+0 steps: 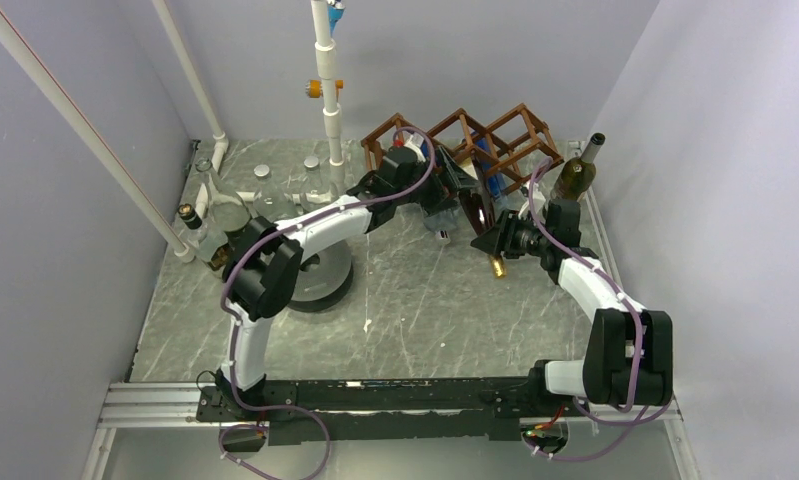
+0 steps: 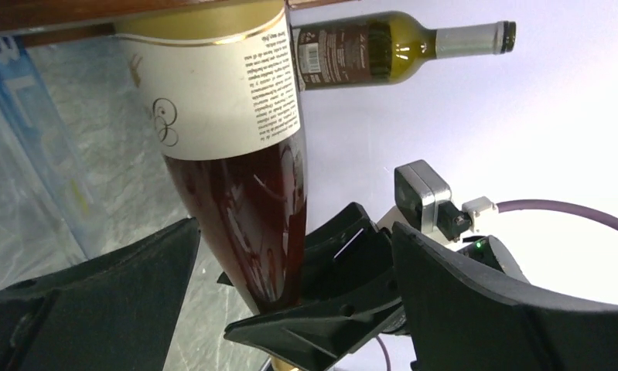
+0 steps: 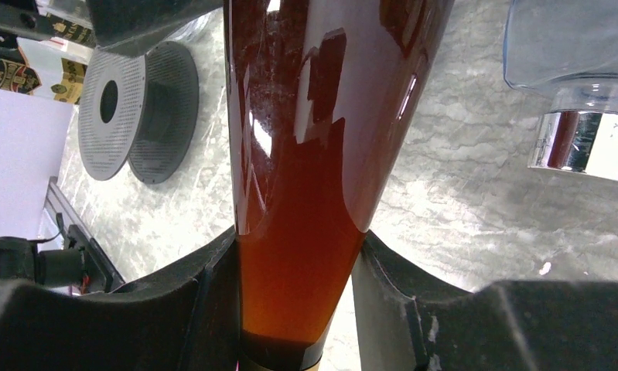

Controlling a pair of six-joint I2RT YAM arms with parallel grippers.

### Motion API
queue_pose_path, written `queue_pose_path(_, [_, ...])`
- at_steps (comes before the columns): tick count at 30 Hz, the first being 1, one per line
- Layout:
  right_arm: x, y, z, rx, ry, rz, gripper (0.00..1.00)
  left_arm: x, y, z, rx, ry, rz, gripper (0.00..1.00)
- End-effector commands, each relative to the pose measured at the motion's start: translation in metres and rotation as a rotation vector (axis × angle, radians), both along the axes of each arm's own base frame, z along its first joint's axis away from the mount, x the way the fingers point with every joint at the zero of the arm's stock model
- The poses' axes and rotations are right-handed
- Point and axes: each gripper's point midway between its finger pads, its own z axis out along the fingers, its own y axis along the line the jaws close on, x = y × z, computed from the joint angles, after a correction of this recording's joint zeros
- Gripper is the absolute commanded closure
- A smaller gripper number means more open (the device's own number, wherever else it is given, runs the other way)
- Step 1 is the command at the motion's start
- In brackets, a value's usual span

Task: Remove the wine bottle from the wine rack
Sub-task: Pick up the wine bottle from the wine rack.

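Note:
The wine rack point(image 1: 475, 140), a brown wooden lattice, stands at the back of the table; one of its bars point(image 2: 73, 11) crosses the top of the left wrist view. The wine bottle point(image 1: 472, 208) slants out of it neck-down toward the front, with amber liquid and a cream label point(image 2: 220, 100). My right gripper point(image 1: 497, 242) is shut on the taper just above its gold cap, fingers point(image 3: 182, 301) pressed to the glass point(image 3: 305, 154). My left gripper point(image 2: 296, 228) straddles the bottle's shoulder, open wide, with neither finger touching it.
A green bottle point(image 1: 575, 175) stands near the right wall beside the rack. A black round disc point(image 1: 320, 275) lies left of centre. Clear glass bottles point(image 1: 265, 190) and a white pipe stand point(image 1: 330, 90) occupy the back left. A clear, metal-capped vessel point(image 3: 576, 77) sits near the bottle.

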Motion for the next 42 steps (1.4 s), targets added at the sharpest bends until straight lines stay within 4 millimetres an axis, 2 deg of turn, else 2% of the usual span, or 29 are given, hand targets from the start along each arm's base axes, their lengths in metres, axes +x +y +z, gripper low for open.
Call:
queue_pose_path(1, [0.008,0.01,0.057,0.019,-0.233,0.092,1.0,0.001,-0.013,-0.007,-0.029,0.063,-0.005,0.01])
queue_pose_path(18, [0.001,0.011,0.074,0.005,-0.295,0.113,1.0,0.001,-0.028,-0.026,-0.013,0.146,0.006,0.0])
queue_pose_path(28, [0.001,0.009,0.075,-0.011,-0.307,0.116,1.0,-0.003,-0.027,-0.042,0.075,0.196,0.016,0.01])
queue_pose_path(38, [0.001,0.009,0.074,-0.018,-0.308,0.114,1.0,-0.004,-0.028,-0.043,0.148,0.209,0.027,0.02])
queue_pose_path(42, [0.001,0.008,0.075,-0.025,-0.314,0.116,1.0,-0.004,-0.03,-0.045,0.167,0.215,0.023,0.06])
